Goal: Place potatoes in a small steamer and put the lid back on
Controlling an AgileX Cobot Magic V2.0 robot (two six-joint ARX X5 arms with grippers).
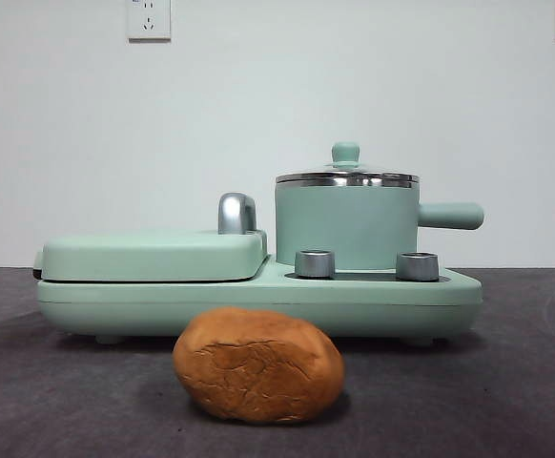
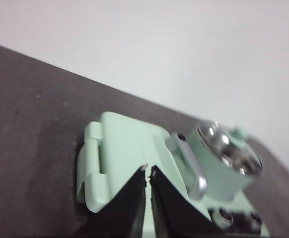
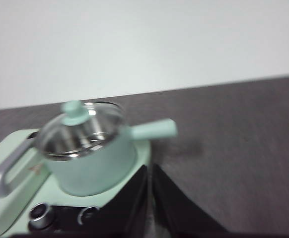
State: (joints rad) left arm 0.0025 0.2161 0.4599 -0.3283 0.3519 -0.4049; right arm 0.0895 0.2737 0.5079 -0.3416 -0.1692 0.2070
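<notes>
Dark tabletop (image 1: 525, 382) under a white wall carries a mint cooker base (image 1: 373, 291). Steamer (image 1: 346, 227) sits on it w/ lid (image 1: 346, 177) still on, nothing visible inside. Potato (image 1: 258, 365) lies in front. Left gripper (image 2: 148, 171) and right gripper (image 3: 149, 168): both pinched together, hovering. Risk: potato's approx pot-wide, could jam at the rim.

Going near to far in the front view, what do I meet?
Potato on the dark table → front edge of the green cooker base → two steel dials → small steamer with the lid on it → white wall with sockets.
</notes>
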